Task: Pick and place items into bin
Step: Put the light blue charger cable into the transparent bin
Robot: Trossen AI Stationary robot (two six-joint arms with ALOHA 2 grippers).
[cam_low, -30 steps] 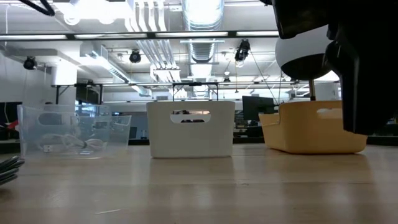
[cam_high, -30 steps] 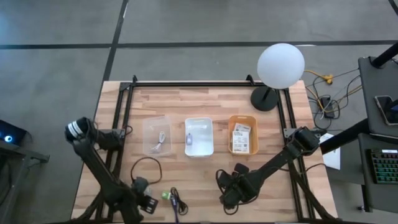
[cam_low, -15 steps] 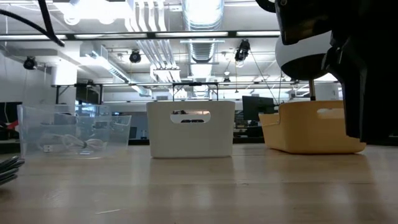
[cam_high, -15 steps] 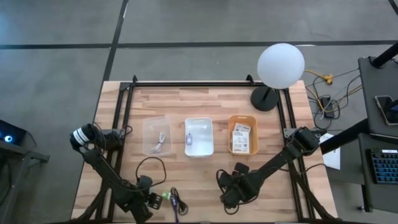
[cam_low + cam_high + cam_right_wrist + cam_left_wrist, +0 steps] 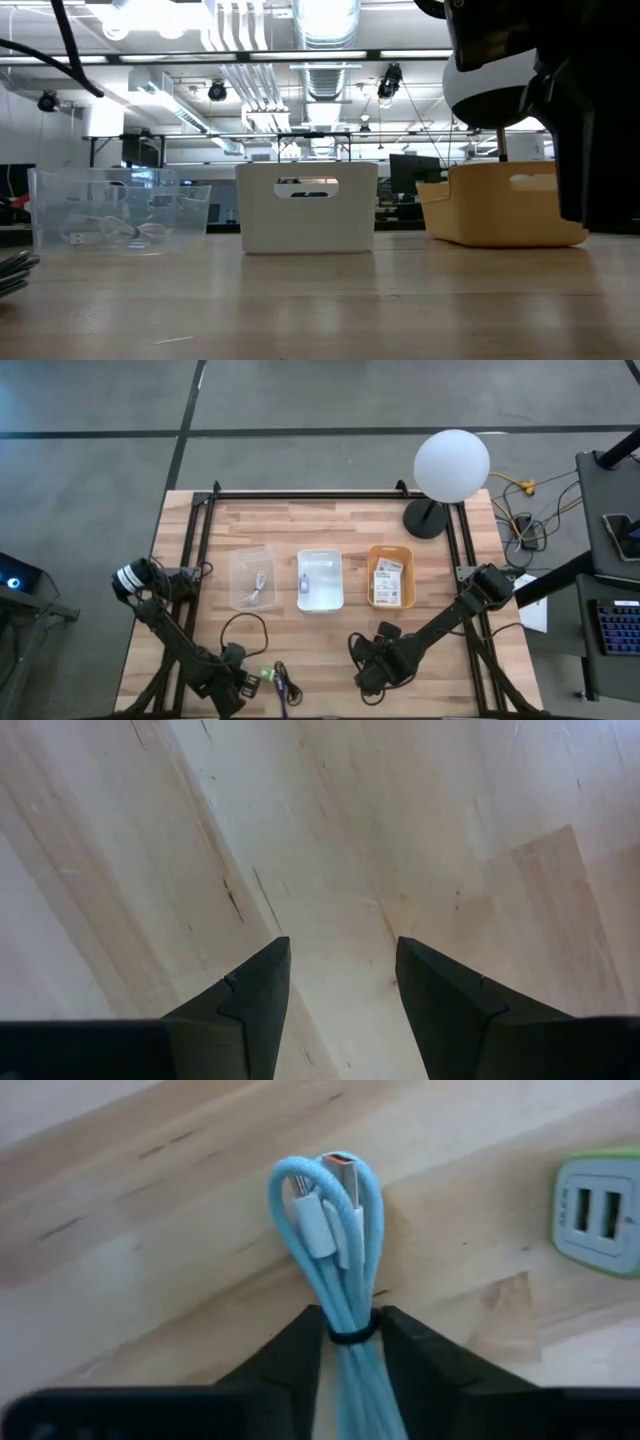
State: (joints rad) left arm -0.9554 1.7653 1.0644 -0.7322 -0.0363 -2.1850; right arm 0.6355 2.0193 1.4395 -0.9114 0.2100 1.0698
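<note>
Low at the table's near-left edge, the left gripper (image 5: 345, 1335) was clamped on a bundled light-blue USB cable (image 5: 330, 1230) lying on the wood, a green-rimmed charger piece (image 5: 600, 1215) just to its right. Farther right, the right gripper (image 5: 340, 980) hovered over bare table (image 5: 420, 840), fingers apart and empty. Beyond stood a clear bin (image 5: 252, 577), white bin (image 5: 320, 580) and orange bin (image 5: 389, 577).

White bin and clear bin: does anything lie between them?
No. In the high view, only bare table separates the clear bin from the white bin.
</note>
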